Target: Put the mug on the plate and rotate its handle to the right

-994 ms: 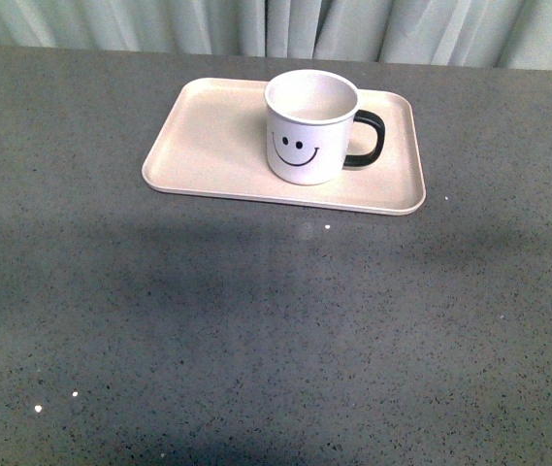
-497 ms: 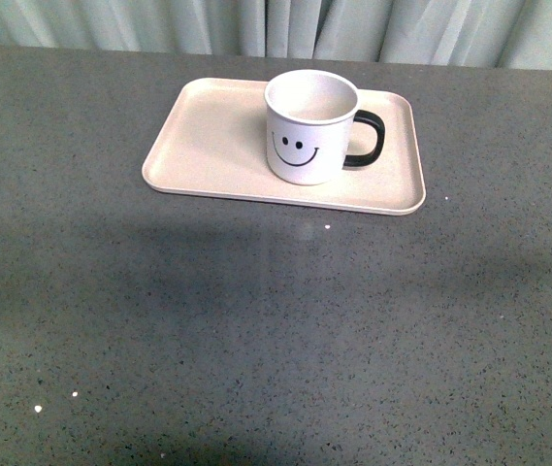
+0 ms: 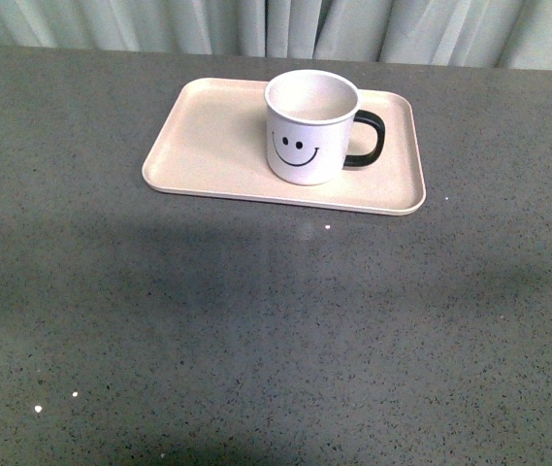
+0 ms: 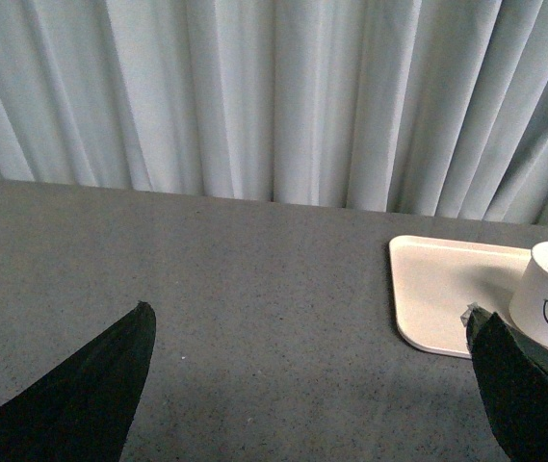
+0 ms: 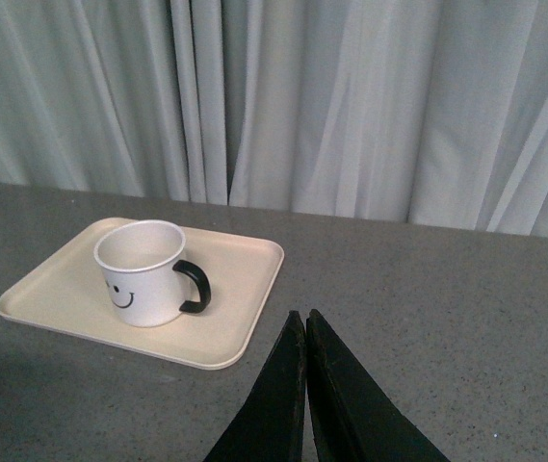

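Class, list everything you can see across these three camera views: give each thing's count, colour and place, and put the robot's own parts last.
mug: one, white with a black smiley face, upright on the plate, right of its middle in the front view
handle: one, glossy black, pointing right in the front view
plate: one, pale pink-beige, on the table's far side
table: one, dark grey speckled, beneath everything
curtain: one, pale grey-green, pleated, behind the table
left gripper: one, black, jaws wide apart, above the table, holding nothing
right gripper: one, black, jaws closed together, holding nothing
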You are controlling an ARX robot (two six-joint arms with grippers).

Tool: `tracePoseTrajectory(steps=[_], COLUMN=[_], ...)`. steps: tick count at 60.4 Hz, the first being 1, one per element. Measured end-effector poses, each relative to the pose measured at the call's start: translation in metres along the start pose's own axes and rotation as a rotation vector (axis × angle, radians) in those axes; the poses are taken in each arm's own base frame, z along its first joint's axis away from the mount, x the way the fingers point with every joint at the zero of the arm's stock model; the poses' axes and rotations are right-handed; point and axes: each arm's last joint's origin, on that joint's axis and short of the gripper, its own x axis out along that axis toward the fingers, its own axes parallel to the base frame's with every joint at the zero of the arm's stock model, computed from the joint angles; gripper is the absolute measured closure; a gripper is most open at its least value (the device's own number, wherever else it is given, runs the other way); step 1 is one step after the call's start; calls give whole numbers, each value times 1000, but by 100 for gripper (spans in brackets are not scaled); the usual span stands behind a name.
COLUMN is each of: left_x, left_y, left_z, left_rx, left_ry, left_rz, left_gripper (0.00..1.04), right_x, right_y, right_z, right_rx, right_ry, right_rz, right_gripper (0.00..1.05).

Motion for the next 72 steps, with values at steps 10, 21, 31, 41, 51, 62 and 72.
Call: tracePoseTrajectory(steps=[10, 21, 31, 41, 51, 62, 72], left_x=[0, 0, 0, 0, 0, 0, 0], left_y=[0, 0, 0, 0, 0, 0, 0], left_z=[0, 0, 0, 0, 0, 0, 0], left_rx=[0, 0, 0, 0, 0, 0, 0], left_ry=[0, 0, 0, 0, 0, 0, 0], left_rz=[0, 0, 0, 0, 0, 0, 0], left_gripper=[9, 9, 9, 9, 9, 9, 9], right_x=[-4, -7, -10, -21, -22, -22, -22], right_y=[0, 0, 0, 0, 0, 0, 0], right_z=[0, 0, 0, -4, -3, -3, -3], right_rx=[0, 0, 0, 0, 0, 0, 0], right_ry=[-1, 0, 0, 18, 4, 3, 3], right_rz=[0, 0, 0, 0, -1, 0, 0], right_gripper=[103, 103, 103, 103, 103, 103, 79])
